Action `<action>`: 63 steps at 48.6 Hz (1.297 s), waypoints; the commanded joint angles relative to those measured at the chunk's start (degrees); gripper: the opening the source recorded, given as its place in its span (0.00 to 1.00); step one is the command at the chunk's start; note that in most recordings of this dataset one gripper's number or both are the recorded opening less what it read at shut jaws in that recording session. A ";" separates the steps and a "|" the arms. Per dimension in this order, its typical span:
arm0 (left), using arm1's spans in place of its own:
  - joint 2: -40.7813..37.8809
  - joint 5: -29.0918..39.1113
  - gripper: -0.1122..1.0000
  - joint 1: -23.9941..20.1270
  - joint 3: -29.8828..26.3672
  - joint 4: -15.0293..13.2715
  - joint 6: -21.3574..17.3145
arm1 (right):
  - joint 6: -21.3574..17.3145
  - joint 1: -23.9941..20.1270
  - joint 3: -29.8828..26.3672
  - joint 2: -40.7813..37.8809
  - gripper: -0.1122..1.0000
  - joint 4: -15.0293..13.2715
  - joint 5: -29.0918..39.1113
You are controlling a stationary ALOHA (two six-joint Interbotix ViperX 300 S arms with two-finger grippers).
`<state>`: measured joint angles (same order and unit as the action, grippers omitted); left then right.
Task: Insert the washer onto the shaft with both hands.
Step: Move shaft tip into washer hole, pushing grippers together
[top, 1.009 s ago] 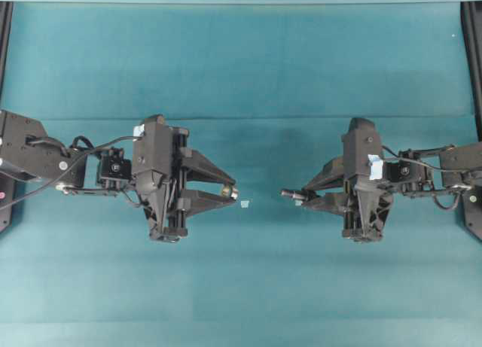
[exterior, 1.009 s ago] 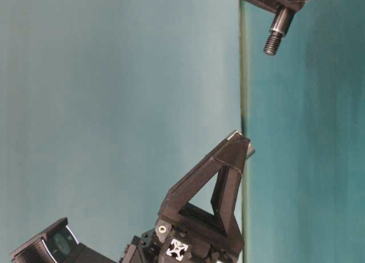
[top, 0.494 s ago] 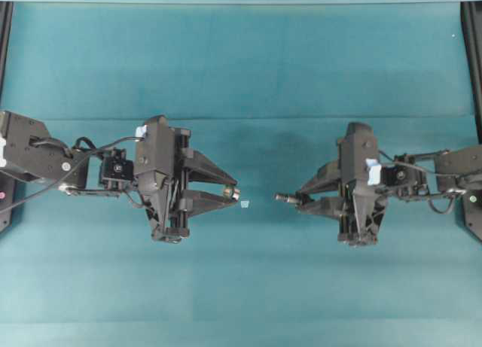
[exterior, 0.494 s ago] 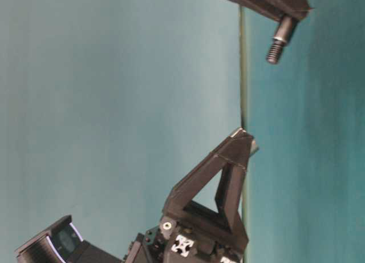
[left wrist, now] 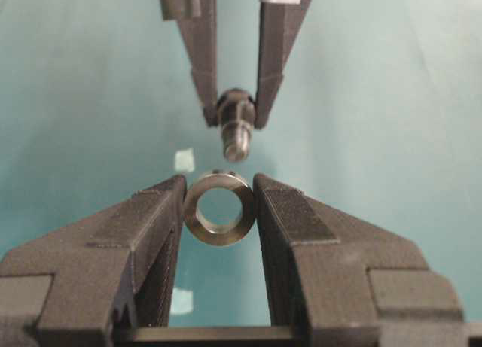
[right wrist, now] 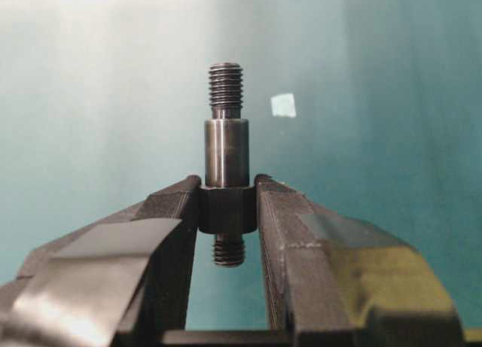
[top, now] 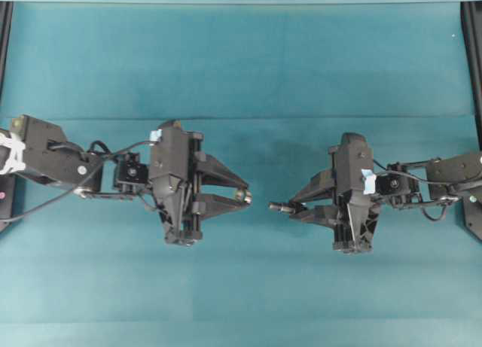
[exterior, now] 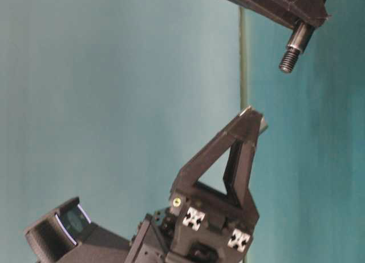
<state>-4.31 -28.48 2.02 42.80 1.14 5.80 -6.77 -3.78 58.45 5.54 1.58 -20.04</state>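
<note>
above the table, left gripper [left wrist: 219,204] holds the washer [left wrist: 219,209]; right gripper [right wrist: 227,204] holds the shaft [right wrist: 226,147].

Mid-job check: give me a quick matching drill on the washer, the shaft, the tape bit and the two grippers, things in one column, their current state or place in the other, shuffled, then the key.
Things:
1. washer
2. shaft
3. tape bit
4. table

States:
A. teal surface under both arms
B. threaded tip pointing out, clamped in the right gripper
C. small pale scrap lying loose on the cloth
D. hole facing the other arm, clamped in the left gripper

Pairs: 1-D, 2-B, 3-C, 4-A
</note>
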 commanded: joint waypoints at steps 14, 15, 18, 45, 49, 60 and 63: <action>-0.88 -0.70 0.43 0.70 -2.55 0.00 0.09 | -0.62 -0.18 -0.97 -0.26 0.10 0.26 -2.55; -0.88 -0.70 0.43 0.70 -2.55 0.00 0.09 | -0.62 -0.18 -0.97 -0.26 0.10 0.26 -2.64; -1.14 -0.62 0.43 0.70 -2.64 0.00 0.09 | -0.62 -0.18 -1.05 -0.44 0.10 0.26 -2.99; -3.08 -0.70 0.43 0.79 -4.57 0.00 0.09 | -0.62 -0.18 -1.49 -0.70 0.10 0.26 -4.75; -3.34 -0.70 0.43 0.79 -4.75 0.00 0.09 | -0.62 -0.18 -1.58 -0.70 0.10 0.26 -5.27; -3.96 -0.70 0.43 0.79 -5.27 0.00 0.09 | -0.62 -0.18 -1.93 -1.05 0.10 0.26 -5.89; -4.13 -0.70 0.43 0.88 -5.36 -0.09 0.09 | -0.62 -0.18 -2.11 -1.14 0.10 0.35 -5.98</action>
<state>-8.61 -28.56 2.64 38.41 1.14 5.80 -6.86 -3.78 57.39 4.13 1.76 -25.22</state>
